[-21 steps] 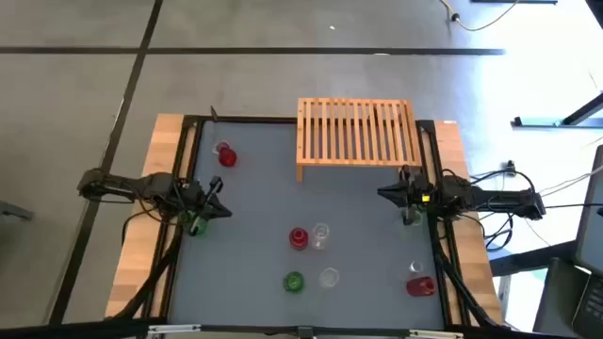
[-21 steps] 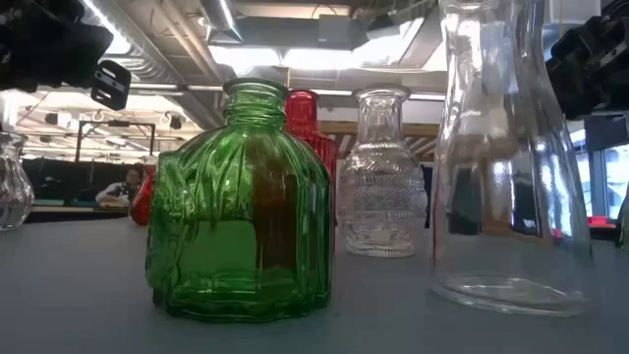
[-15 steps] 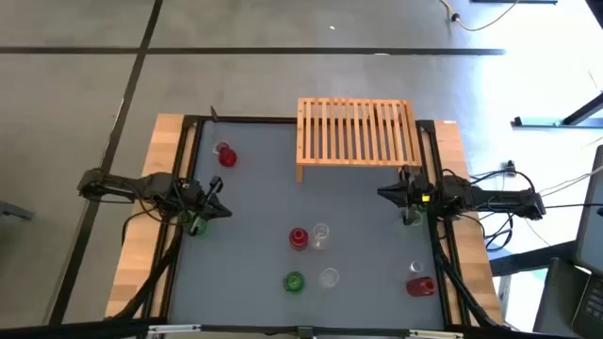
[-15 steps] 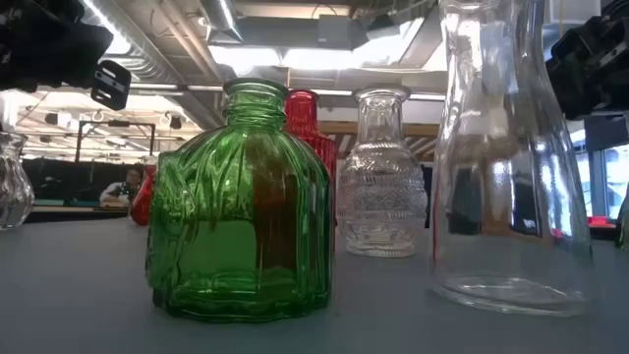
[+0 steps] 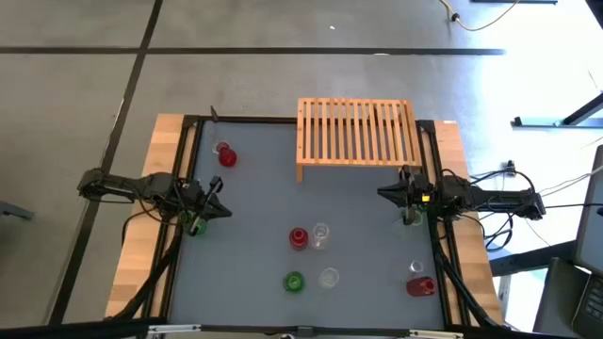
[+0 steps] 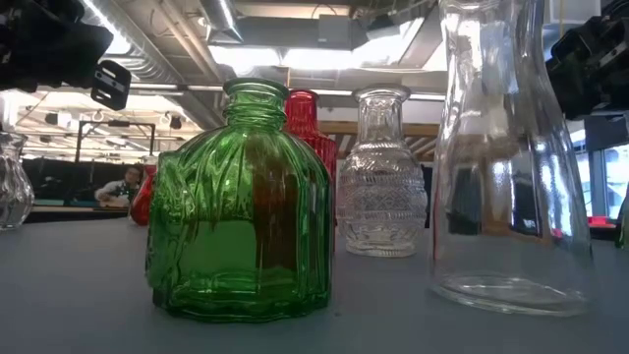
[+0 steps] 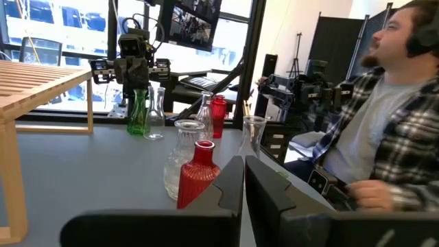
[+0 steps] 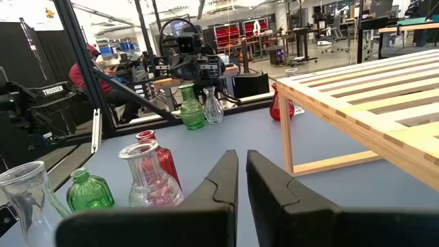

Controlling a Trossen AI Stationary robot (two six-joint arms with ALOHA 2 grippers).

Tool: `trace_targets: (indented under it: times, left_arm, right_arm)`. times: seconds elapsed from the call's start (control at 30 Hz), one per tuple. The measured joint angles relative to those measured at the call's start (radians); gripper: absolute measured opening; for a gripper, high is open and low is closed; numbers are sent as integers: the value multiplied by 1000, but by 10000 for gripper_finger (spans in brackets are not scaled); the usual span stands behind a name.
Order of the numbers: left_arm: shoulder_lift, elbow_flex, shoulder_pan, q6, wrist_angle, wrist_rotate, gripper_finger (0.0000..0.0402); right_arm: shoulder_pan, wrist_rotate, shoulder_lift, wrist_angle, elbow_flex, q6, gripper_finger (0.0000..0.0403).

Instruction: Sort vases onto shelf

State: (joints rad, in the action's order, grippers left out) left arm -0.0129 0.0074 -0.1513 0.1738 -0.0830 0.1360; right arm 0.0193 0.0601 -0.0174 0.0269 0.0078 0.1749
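My left gripper (image 5: 223, 210) hovers shut at the table's left side, holding nothing; its closed fingers (image 7: 236, 186) point across the table. My right gripper (image 5: 382, 193) hovers shut at the right side, just in front of the slatted wooden shelf (image 5: 358, 132), also holding nothing (image 8: 241, 180). Vases stand upright on the grey tabletop: a red one (image 5: 227, 156) at the far left, a green one (image 5: 196, 226) beneath the left arm, a red (image 5: 299, 238) and clear (image 5: 321, 234) pair in the middle, and a green one (image 5: 294, 281) with a clear one (image 5: 328, 277) nearer the front.
Another red vase (image 5: 421, 285) and a clear one (image 5: 415, 268) stand at the near right; a vase (image 5: 412, 217) stands under the right arm. A black frame (image 5: 188, 169) borders the table. A person in a plaid shirt (image 7: 384, 130) sits beyond the table's near side.
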Motion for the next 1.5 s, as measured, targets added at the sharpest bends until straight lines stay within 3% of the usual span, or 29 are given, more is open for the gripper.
trace_targets:
  times: [0.97,1.23,1.5]
  left_arm:
    - [0,0,0,0,0,-8,10]
    - [0,0,0,1,-35,-351,10]
    - [0,0,0,3,-118,-408,10]
  right_arm:
    - [0,0,0,0,0,0,23]
    - [0,0,0,2,0,0,23]
    - [0,1,0,37,-1,10,23]
